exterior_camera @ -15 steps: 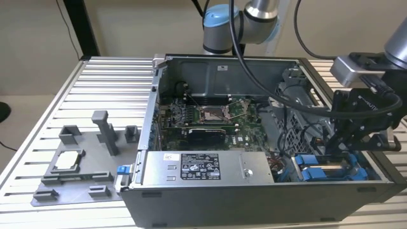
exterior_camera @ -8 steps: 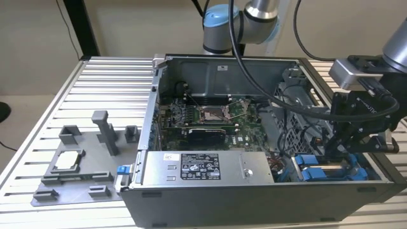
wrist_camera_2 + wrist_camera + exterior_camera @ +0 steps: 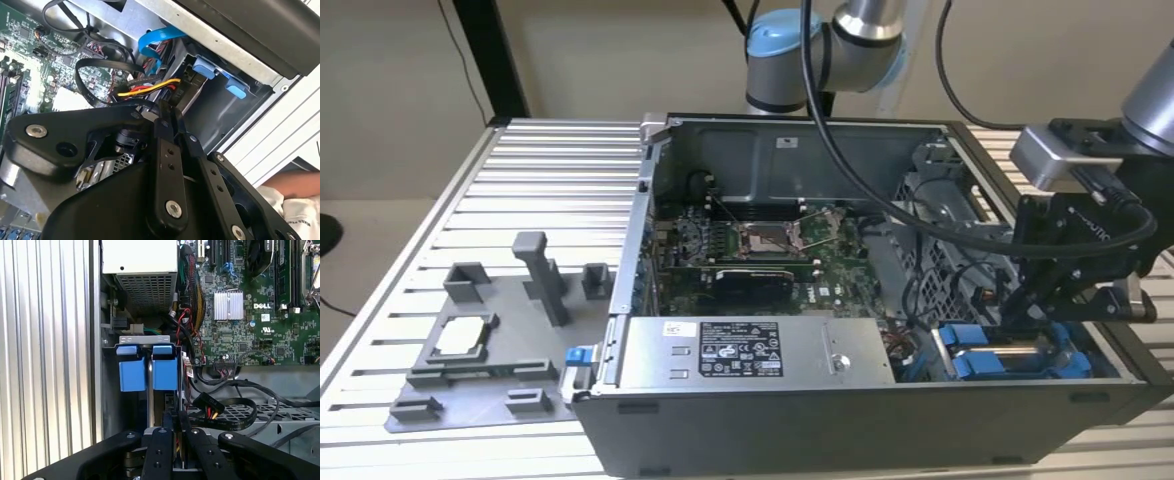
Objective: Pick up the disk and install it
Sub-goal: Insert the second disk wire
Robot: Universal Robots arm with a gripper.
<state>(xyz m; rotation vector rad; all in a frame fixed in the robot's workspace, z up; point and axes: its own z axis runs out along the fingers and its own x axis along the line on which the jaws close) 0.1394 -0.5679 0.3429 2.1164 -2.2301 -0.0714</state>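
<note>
Down in the near corner of the open grey metal computer case (image 3: 854,425), toward the exterior view's right, the black robot hand (image 3: 1023,325) reaches into the drive bay. Its fingers (image 3: 172,422) sit close together there, though I cannot tell whether they are clamped on anything. Just beneath them lies the disk (image 3: 1010,357), a flat silver drive edged by bright blue plastic rails (image 3: 147,374), seated in the bay beside the case's side wall. Next along the front edge sits a large grey box with a white label (image 3: 754,352). Beyond it lies the green motherboard (image 3: 761,250). Outside the case, on the slatted aluminium table (image 3: 547,180), stands a grey plastic fixture (image 3: 494,345) holding a small square silver chip (image 3: 464,336).
</note>
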